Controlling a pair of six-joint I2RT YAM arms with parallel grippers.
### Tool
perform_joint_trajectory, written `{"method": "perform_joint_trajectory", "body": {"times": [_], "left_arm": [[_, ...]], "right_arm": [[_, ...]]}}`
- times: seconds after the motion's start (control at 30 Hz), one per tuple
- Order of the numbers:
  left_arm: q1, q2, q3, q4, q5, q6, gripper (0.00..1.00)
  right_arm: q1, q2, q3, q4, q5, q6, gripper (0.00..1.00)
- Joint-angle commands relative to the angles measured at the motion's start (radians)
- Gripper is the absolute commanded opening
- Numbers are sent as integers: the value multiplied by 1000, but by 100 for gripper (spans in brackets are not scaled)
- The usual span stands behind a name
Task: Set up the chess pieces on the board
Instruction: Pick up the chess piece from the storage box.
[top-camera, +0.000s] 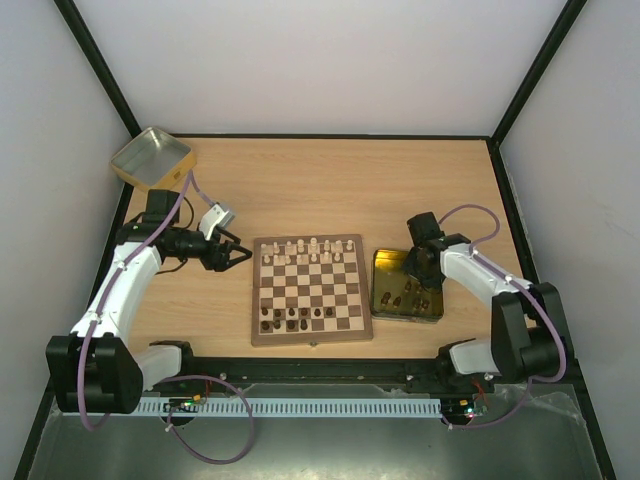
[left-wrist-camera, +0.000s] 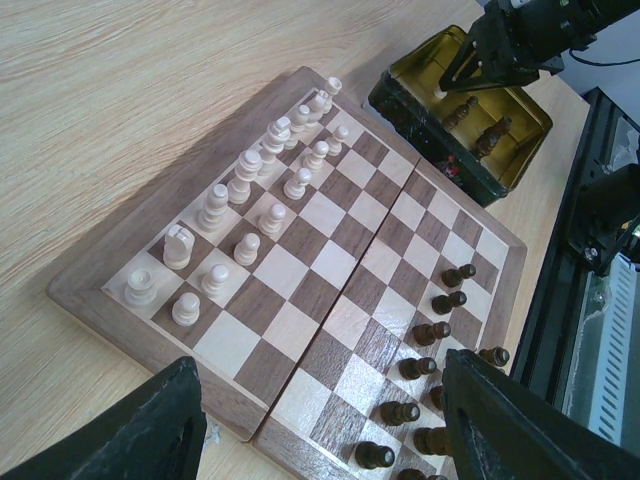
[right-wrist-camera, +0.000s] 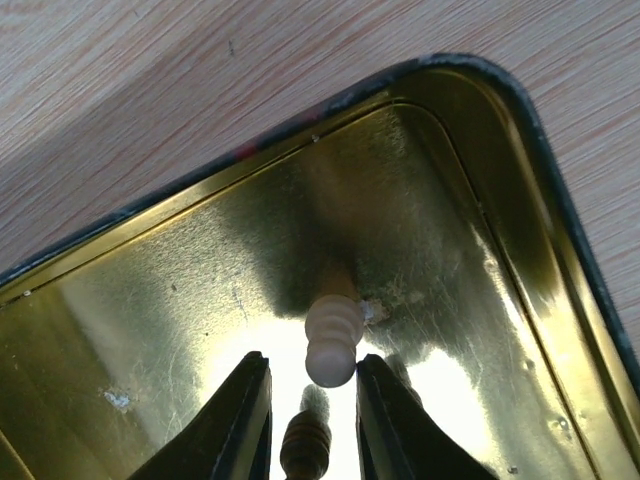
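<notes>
Wooden table (top-camera: 330, 185), board (top-camera: 310, 288) atop (white walls (top-camera: 320, 60))

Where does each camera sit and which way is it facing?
Top external: above, behind the arm bases, looking down on the square wooden chessboard; both arms show.
Left wrist: beside the board, facing across it; own dark fingers show.
Right wrist: looking down into the gold metal tin; own fingers show.
Shared: both wrist views show that tin.

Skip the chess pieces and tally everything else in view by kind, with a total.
Chessboard: 1
Gold tin: 1
Silver-lined box: 1
Robot arms: 2
Total: 5
</notes>
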Motion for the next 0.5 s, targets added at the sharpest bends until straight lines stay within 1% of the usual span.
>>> {"method": "perform_joint_trajectory", "body": {"times": [0.0,0.37,0.47], "left_arm": [[-6,-1,-10,7,7,-6,65],[-6,-6,-12,11,4,-13,65],[-6,1,-11,11,3,-14,65]], "right_arm": [[-8,21,-5,21,15,-12,23],[-19,39,-18,43,22,-20,23],[-31,33,-17,36,36,-21,18]]}}
